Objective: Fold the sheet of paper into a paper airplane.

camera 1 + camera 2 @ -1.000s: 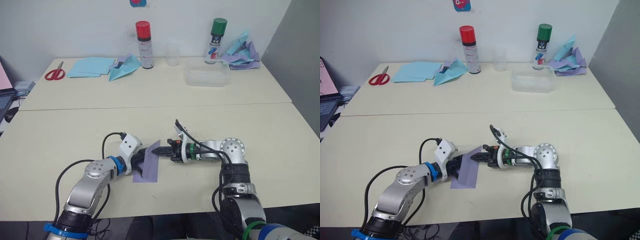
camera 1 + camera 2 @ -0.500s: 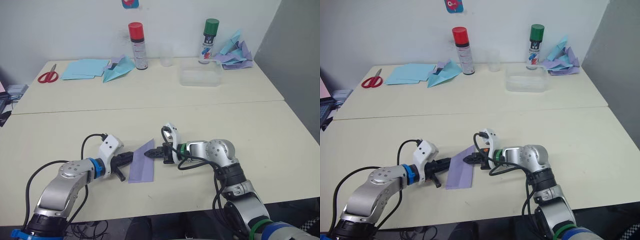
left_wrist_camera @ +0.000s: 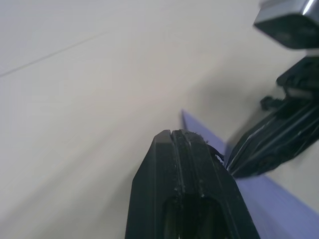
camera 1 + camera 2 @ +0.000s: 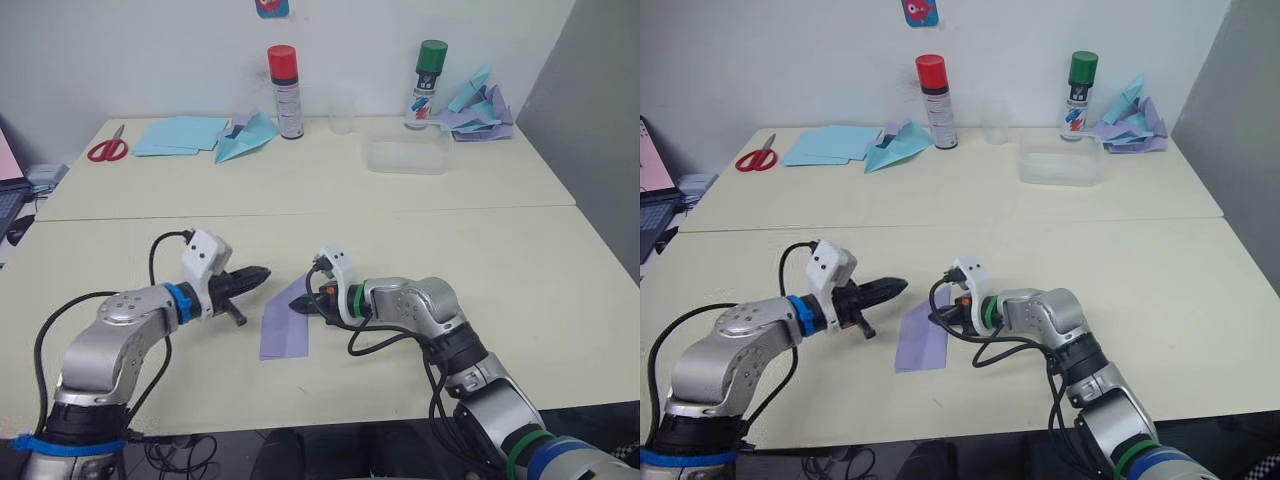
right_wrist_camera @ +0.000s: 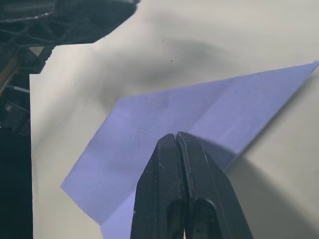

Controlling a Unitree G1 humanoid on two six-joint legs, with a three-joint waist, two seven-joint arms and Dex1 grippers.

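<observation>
We see the folded lavender sheet of paper (image 4: 283, 325) lying on the near table (image 4: 560, 290), our right gripper (image 4: 297, 305) pressed together with its tips on the sheet's upper edge, and our left gripper (image 4: 262, 272) closed, empty, hovering just beside it.

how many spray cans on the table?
2. The red-capped spray can stands at the far edge beside the pale blue paper plane; the green-capped spray can stands further right, next to the heap of paper planes.
</observation>
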